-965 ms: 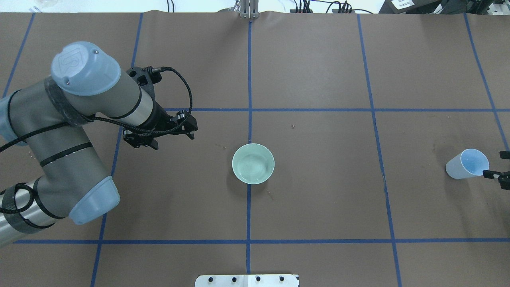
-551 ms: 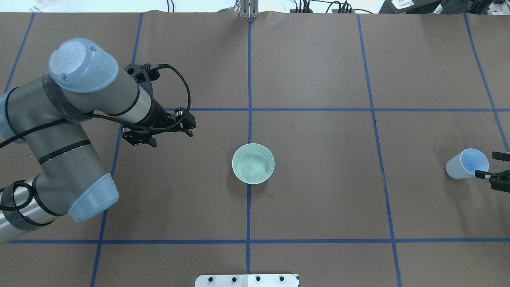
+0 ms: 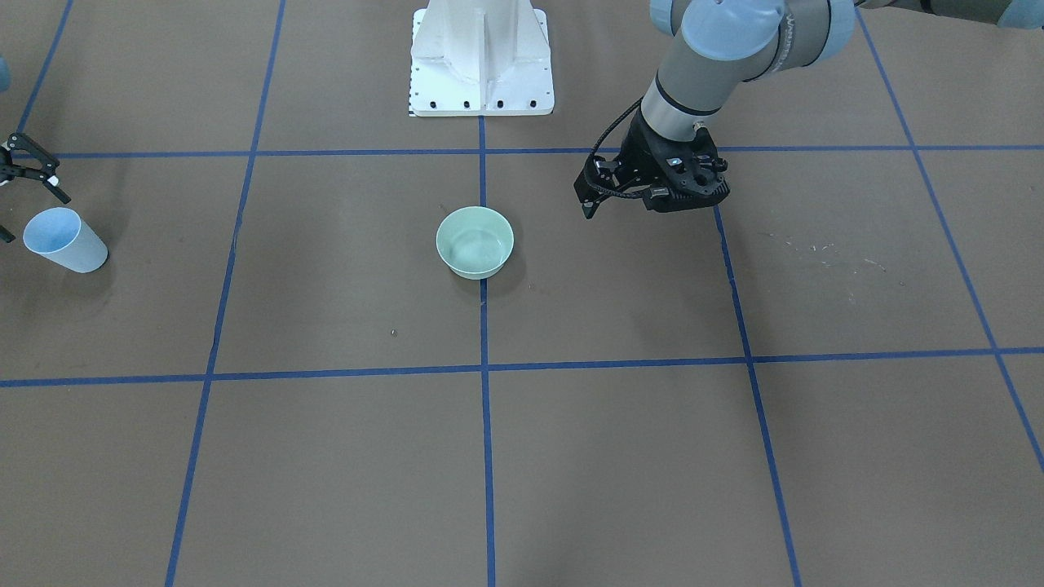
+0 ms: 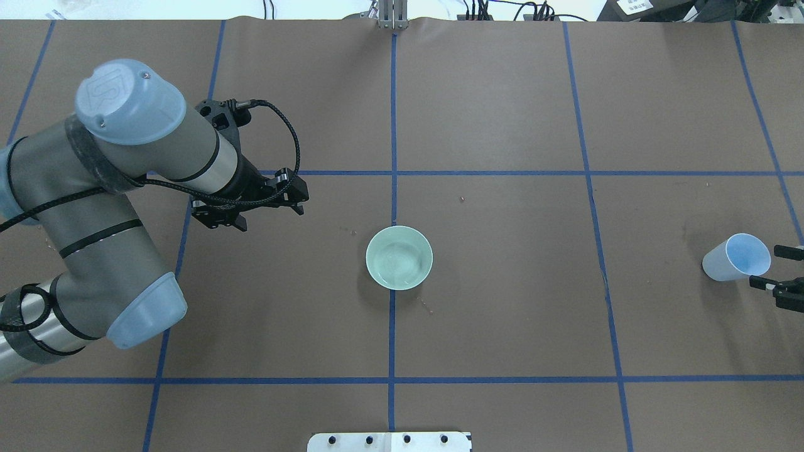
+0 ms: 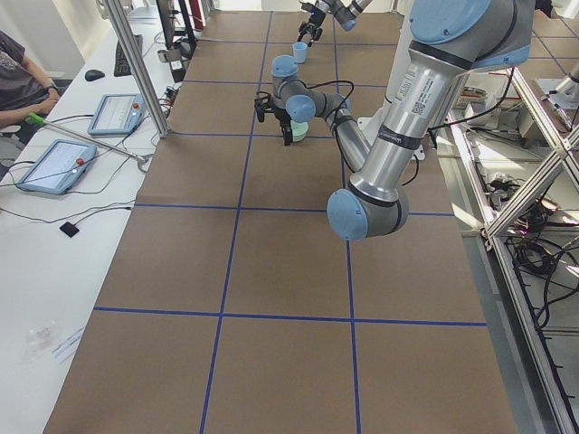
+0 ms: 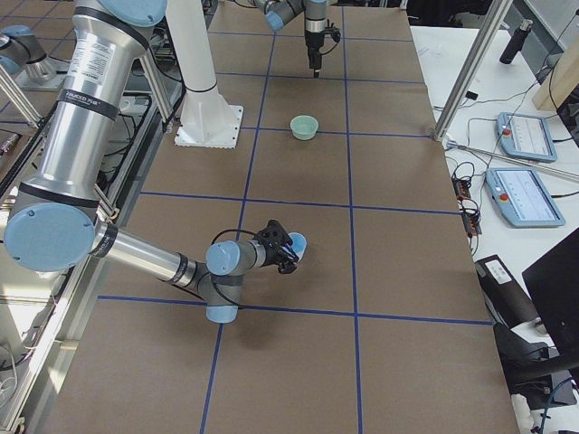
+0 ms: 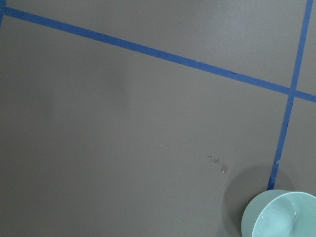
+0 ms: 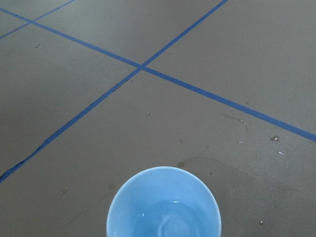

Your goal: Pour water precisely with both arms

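Brown table cover (image 4: 502, 301), blue tape grid (image 4: 394, 125).

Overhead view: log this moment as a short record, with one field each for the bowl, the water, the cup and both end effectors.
bowl: pale green, upright on the central tape line, clear of both arms
water: shallow pool in the bowl; a little also in the cup; droplets on the table near the bowl
cup: pale blue, standing at the robot's far right, not gripped
left end effector: open, empty, over bare table on the bowl's left
right end effector: open, beside the cup; whether it touches the cup cannot be told
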`<state>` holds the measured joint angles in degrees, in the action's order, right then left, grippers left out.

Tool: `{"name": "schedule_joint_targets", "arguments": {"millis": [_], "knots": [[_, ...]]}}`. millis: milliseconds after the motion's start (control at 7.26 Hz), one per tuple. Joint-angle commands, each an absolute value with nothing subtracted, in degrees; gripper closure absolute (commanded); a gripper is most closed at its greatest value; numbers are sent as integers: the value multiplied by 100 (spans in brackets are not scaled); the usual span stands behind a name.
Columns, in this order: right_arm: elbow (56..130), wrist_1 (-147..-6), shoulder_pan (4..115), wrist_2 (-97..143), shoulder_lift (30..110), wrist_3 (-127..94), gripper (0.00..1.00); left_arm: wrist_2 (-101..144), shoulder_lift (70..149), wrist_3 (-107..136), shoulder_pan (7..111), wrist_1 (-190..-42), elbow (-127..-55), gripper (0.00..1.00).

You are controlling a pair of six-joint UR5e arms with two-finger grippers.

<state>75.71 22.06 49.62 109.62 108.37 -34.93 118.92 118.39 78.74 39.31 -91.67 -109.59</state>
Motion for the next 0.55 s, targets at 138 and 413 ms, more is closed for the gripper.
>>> {"name": "schedule_joint_targets", "arguments": {"millis": [138,413], "knots": [[7331,2617,4721,10523,10828,-3201,5,11892,11839,7875,3937,-9167,-10978,0],[7260,2689,4239,9996,10723,-3155,5,11892,11848,7875,3946,-9167,-10977,1]]}}
